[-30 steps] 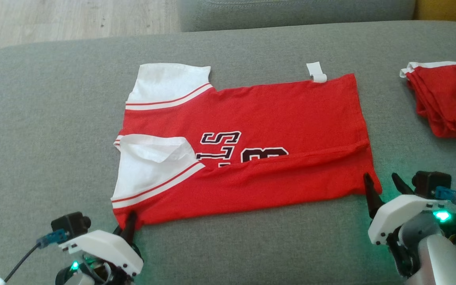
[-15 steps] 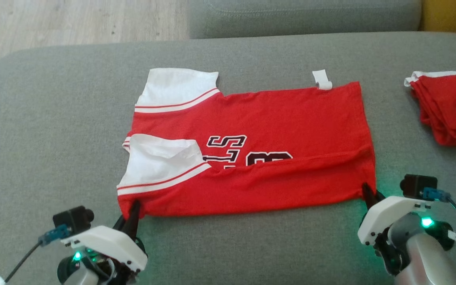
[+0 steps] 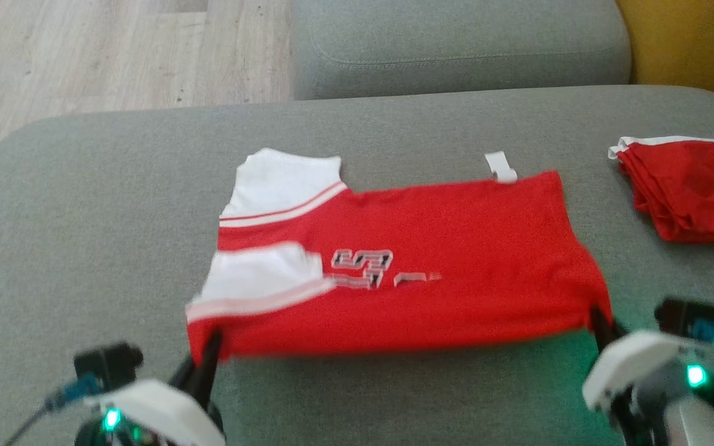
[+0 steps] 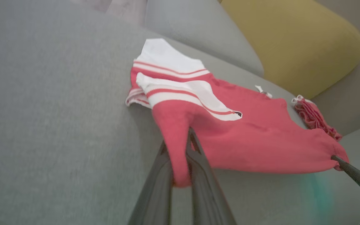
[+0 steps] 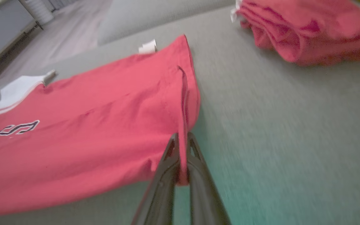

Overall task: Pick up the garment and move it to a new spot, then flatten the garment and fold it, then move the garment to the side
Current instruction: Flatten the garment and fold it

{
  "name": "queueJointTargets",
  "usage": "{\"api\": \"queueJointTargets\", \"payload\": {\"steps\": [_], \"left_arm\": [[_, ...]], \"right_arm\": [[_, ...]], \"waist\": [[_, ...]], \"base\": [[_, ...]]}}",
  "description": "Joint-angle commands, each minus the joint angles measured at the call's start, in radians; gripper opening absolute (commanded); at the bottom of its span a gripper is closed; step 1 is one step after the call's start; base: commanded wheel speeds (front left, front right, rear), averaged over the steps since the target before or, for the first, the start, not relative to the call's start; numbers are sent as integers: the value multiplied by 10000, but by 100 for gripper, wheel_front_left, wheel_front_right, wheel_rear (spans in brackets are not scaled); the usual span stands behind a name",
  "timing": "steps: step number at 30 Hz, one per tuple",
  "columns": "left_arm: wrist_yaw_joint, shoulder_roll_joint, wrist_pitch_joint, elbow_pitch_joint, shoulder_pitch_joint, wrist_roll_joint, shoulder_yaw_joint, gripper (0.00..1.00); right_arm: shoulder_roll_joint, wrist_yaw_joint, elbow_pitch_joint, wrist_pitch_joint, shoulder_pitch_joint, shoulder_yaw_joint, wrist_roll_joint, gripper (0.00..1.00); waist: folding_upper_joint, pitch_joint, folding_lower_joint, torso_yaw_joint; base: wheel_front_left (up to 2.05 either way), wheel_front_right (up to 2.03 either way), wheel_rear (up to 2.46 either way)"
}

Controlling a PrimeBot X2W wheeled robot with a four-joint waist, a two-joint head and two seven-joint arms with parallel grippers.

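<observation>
On the wide gray cushion (image 3: 115, 204), the red shirt (image 3: 431, 248) is lying spread out, its white sleeves pointing toward the robot's left and its hem toward the right. The left gripper (image 3: 211, 347) is pinching the near corner at the sleeve end, its dark fingers closed tight with red cloth bunched between them. The right gripper (image 3: 602, 322) is clamping the near corner at the hem end, its fingers likewise shut on a fold of fabric. The near edge is being held slightly above the cushion, while the far edge is resting flat. A second red garment (image 3: 685, 192), folded, is sitting well apart at the right.
</observation>
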Motion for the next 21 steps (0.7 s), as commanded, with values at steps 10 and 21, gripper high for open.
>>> {"api": "queueJointTargets", "payload": {"steps": [10,21], "left_arm": [[350,143,-226,146,718,11,141,40],[257,1324,-178,-303,-873,780,761,100]], "right_arm": [[-56,65,-993,55,1128,235,386,82],[-56,65,-2474,-207,1315,-2,44,100]], "waist": [[0,193,1,-151],[0,474,1,-416]], "base": [[0,0,0],[0,0,0]]}}
